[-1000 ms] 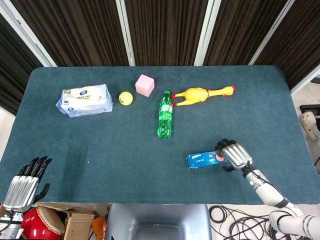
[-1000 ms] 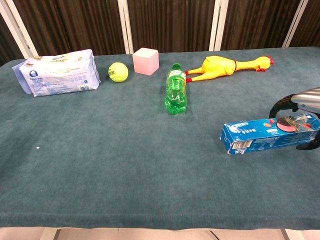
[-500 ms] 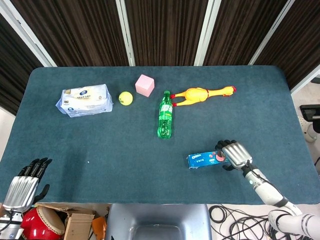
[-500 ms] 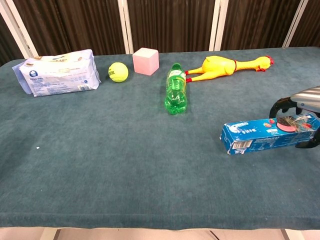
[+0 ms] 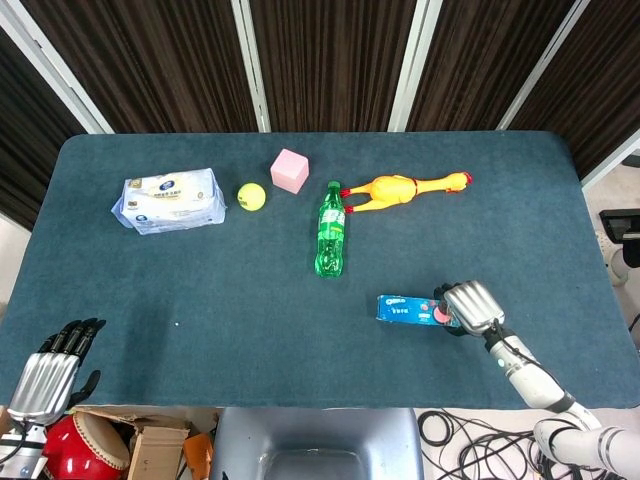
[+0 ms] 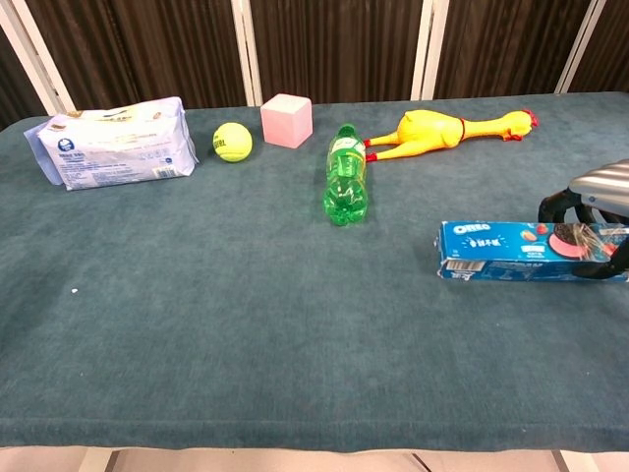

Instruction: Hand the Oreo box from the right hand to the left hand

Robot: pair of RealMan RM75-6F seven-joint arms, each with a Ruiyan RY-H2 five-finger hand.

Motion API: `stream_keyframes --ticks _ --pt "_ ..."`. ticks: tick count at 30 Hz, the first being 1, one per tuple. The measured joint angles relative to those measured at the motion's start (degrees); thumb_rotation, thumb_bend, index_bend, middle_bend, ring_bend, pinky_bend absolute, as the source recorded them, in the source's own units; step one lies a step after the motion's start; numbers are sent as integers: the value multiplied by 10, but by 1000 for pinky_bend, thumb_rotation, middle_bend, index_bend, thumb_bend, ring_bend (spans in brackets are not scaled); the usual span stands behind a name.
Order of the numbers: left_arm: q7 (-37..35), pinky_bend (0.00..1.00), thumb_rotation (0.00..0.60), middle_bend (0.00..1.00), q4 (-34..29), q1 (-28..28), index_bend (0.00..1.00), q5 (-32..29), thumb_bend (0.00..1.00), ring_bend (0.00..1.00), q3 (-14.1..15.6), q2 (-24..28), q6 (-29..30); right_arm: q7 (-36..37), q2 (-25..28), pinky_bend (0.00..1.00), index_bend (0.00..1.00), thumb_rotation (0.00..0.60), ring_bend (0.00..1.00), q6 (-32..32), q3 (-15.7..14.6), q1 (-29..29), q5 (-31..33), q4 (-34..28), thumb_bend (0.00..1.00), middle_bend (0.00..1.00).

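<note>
The blue Oreo box (image 5: 408, 310) (image 6: 511, 252) lies lengthwise at the table's front right. My right hand (image 5: 470, 307) (image 6: 593, 209) grips its right end, fingers on the far side and thumb on the near side of the box. My left hand (image 5: 52, 372) hangs off the table's front left corner, above the edge, fingers apart and holding nothing. It does not show in the chest view.
A green bottle (image 5: 331, 238) lies mid-table. Behind it are a yellow rubber chicken (image 5: 400, 188), a pink cube (image 5: 290, 171), a tennis ball (image 5: 251, 196) and a tissue pack (image 5: 168, 200). A red drum (image 5: 85, 447) and boxes sit below the front left corner.
The right hand has turned the Oreo box in line with the table's front edge. The left hand has drifted slightly down and back from the table edge.
</note>
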Motion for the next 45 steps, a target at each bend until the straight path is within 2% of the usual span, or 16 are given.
stream_keyframes --ticks 6,11,17,23,33,38,42,45 --pt "2 289 600 148 -3 -1 153 0 370 132 1 1 -3 18 11 655 553 600 536 19 3 -1 -17 -19 308 436" --pt "-6 290 600 149 -6 -1 153 11 371 132 5 2 -2 44 43 655 553 600 536 29 10 9 -44 -86 308 436" --pt "-22 290 600 137 -4 -7 105 37 370 131 1 -5 11 58 65 658 557 600 536 -21 36 58 -37 -162 308 440" --pt "-3 290 600 97 -24 -27 53 54 370 128 -12 -12 8 22 43 660 561 600 541 -108 69 128 41 -186 308 445" --pt "54 287 600 42 -85 -67 0 51 367 91 -34 -30 -34 -60 -67 666 570 600 549 -172 104 242 208 -167 308 455" --pt "64 286 600 1 -98 -86 0 39 336 55 -42 -40 -61 -90 -104 666 570 600 549 -176 106 287 263 -152 308 455" --pt "68 303 600 0 -116 -104 0 26 327 0 -43 -42 -96 -106 -124 666 571 600 549 -165 108 313 296 -148 308 455" --pt "72 307 600 0 -130 -118 0 18 323 0 -42 -46 -120 -112 -134 666 572 600 550 -156 111 329 313 -148 308 456"
